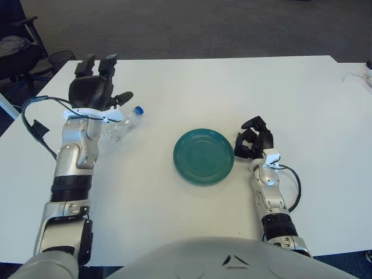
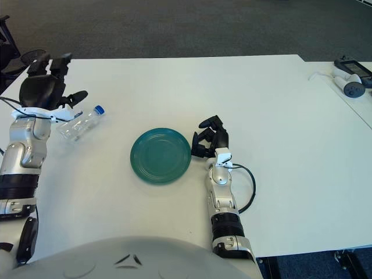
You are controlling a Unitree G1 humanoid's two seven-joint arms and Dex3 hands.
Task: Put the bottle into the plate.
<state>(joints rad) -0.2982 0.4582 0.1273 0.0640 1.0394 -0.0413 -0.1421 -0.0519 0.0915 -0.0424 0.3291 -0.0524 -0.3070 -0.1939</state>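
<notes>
The white table [image 1: 174,87] is carrying everything. The green plate [image 1: 203,156] is lying at its centre. My left hand [image 1: 93,87] is hovering with fingers spread wide, holding nothing, just beside the bottle [image 1: 124,124], which is lying left of the plate. My right hand [image 1: 254,141] is sitting curled just right of the plate.

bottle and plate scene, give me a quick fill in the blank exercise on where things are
1. The clear plastic bottle with a blue cap lies on its ____ on the white table.
2. The round green plate holds ____.
3. The open left robot hand shows beside the bottle, on the plate's ____ side.
4. The right robot hand shows at the plate's ____ edge.

Missing words: side; nothing; left; right
</notes>
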